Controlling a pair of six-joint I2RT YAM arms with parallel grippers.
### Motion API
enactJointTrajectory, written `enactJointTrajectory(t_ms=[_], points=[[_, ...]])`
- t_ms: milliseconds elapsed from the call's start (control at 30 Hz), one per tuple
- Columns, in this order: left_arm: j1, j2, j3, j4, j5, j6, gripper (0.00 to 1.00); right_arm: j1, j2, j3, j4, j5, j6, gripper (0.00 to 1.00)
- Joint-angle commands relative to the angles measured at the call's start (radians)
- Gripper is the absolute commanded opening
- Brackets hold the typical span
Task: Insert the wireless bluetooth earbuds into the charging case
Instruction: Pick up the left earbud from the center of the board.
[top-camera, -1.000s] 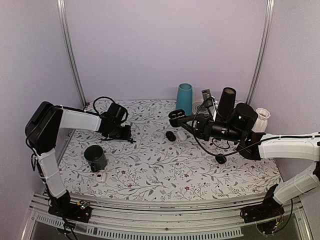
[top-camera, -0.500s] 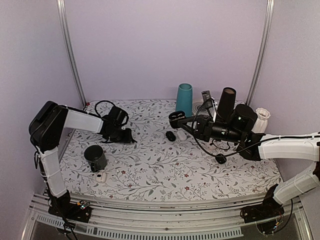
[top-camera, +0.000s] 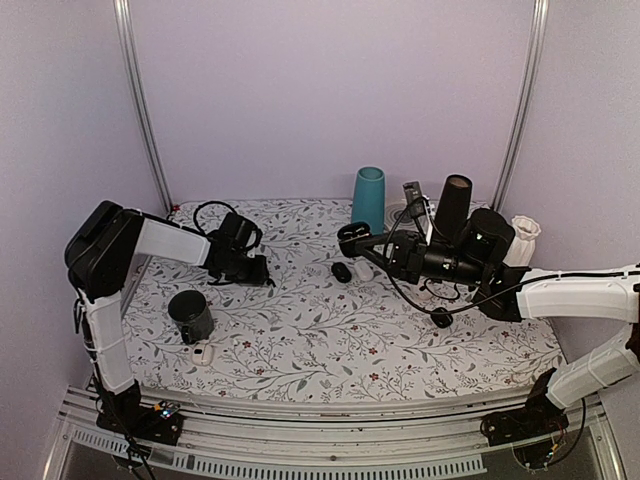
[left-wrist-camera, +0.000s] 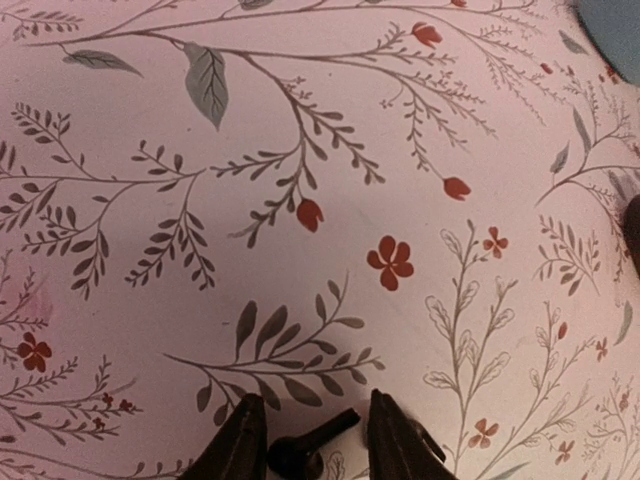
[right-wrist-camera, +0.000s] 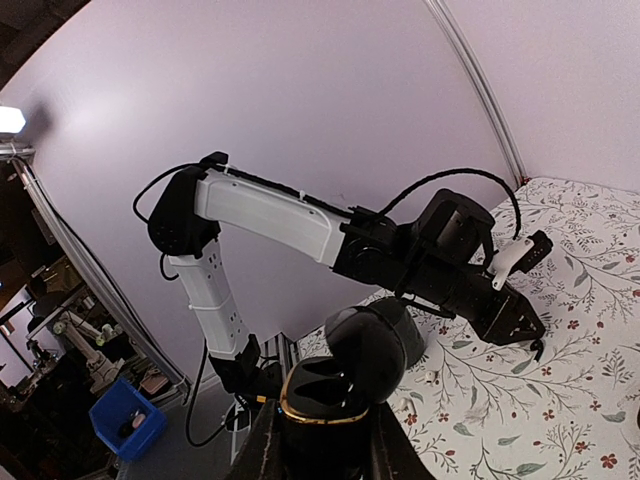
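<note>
The left claw (left-wrist-camera: 316, 432) sits low on the flowered table cloth (left-wrist-camera: 330, 150) at the far left. Its two fingers are part way apart, with one small black earbud (left-wrist-camera: 300, 452) lying between the tips. I cannot tell whether they pinch it or only straddle it. Over on the right, the right claw (right-wrist-camera: 325, 425) is clamped tight on the glossy black charging case (right-wrist-camera: 345, 375), held clear of the cloth with its lid standing open. Just nearer than that claw, a black oval pod (top-camera: 342, 272) lies on the cloth. A teal cup (top-camera: 368, 197) stands farther back, and a dark mug (top-camera: 190, 315) stands near the left front.
</note>
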Motion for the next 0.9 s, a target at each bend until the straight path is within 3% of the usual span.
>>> enactJointTrajectory(t_ms=[0, 467, 867], points=[[-0.016, -0.057, -0.057, -0.024, 0.029, -0.041, 0.37, -0.007, 0.003, -0.011, 0.032, -0.010, 0.006, 0.03], [-0.038, -0.093, -0.068, -0.025, -0.029, -0.040, 0.36, -0.007, 0.006, -0.019, 0.043, -0.018, 0.012, 0.03], [-0.041, -0.102, -0.075, 0.031, 0.112, -0.101, 0.34, -0.007, -0.002, -0.031, 0.045, -0.013, 0.014, 0.03]])
